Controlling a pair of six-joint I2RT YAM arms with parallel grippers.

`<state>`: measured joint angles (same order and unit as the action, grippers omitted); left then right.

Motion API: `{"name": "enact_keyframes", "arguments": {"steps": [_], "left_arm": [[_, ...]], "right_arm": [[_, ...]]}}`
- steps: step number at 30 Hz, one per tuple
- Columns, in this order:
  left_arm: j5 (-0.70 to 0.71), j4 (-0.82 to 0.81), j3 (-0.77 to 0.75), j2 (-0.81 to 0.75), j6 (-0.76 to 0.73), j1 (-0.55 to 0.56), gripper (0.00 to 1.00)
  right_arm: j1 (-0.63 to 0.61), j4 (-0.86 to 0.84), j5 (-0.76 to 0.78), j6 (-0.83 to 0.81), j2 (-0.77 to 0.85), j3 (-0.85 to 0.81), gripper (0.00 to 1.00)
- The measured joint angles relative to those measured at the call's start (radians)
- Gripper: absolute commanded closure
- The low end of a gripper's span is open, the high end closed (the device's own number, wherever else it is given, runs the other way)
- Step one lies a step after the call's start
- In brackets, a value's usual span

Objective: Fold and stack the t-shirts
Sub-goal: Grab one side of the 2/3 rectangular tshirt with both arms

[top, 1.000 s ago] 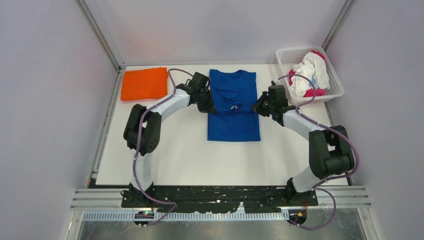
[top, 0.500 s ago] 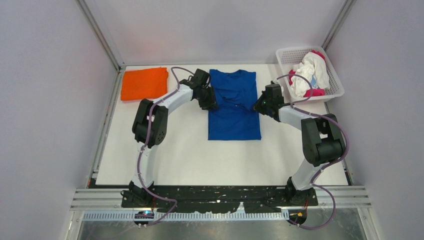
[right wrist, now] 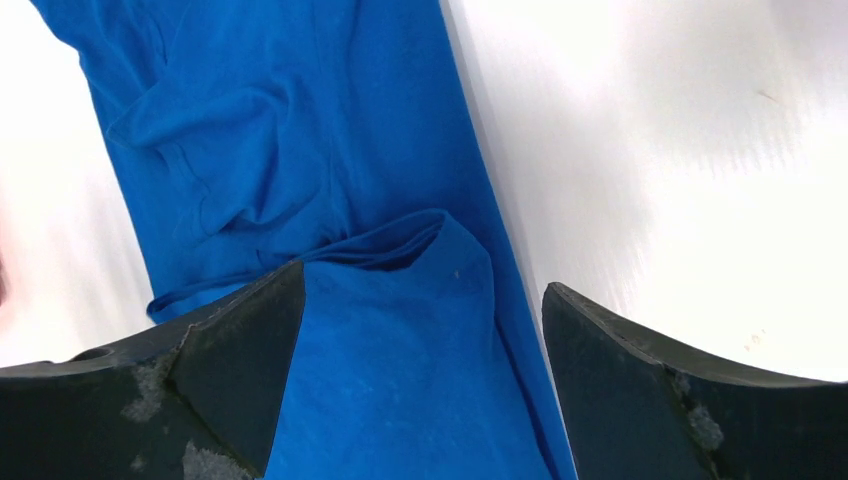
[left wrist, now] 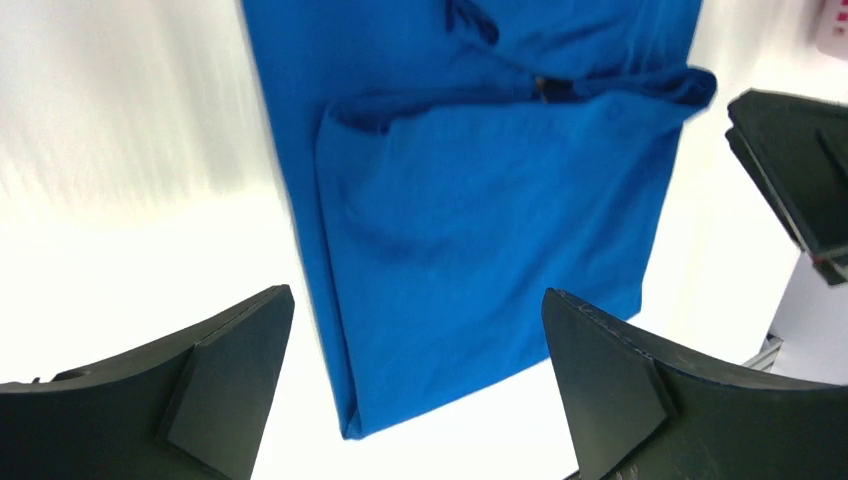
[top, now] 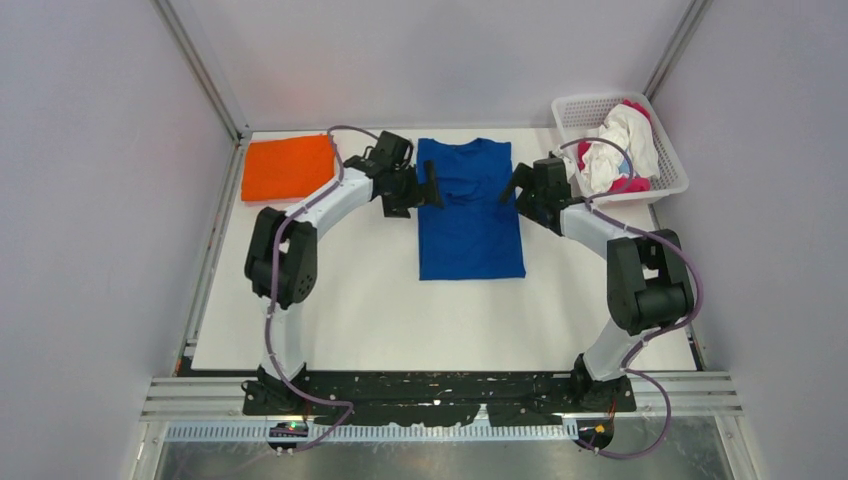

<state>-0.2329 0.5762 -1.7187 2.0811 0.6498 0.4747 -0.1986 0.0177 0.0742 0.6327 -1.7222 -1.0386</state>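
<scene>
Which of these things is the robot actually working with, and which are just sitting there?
Part of the job:
- blue t-shirt, laid out mid-table
- orange t-shirt, folded at the far left
- white and magenta shirts, heaped in the basket

Just there:
- white lattice basket
- table

The overhead camera looked down from behind me over the whole tabletop (top: pixel 380 310). Each wrist camera peered past my left fingers (left wrist: pixel 230 390) or right fingers (right wrist: pixel 230 380), close above the blue t-shirt (top: pixel 470 215) that all three shared.
</scene>
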Motion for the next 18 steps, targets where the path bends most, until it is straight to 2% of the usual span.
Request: {"name": "enact_keyframes", "arguments": {"steps": [5, 9, 13, 18], "left_arm": [[-0.004, -0.05, 0.268, -0.226, 0.002, 0.004, 0.0], [-0.006, -0.09, 0.474, -0.366, 0.005, 0.021, 0.0], [-0.007, -0.124, 0.597, -0.392, 0.027, 0.056, 0.03], [-0.014, -0.141, 0.645, -0.372, 0.056, 0.097, 0.18]], "right_arm": [[0.0, 0.062, 0.007, -0.005, 0.12, 0.067, 0.05], [0.0, 0.116, 0.01, -0.016, 0.264, 0.189, 0.04], [0.0, 0.145, -0.023, -0.033, 0.357, 0.314, 0.04], [0.0, 0.151, -0.095, -0.039, 0.378, 0.414, 0.01]]}}
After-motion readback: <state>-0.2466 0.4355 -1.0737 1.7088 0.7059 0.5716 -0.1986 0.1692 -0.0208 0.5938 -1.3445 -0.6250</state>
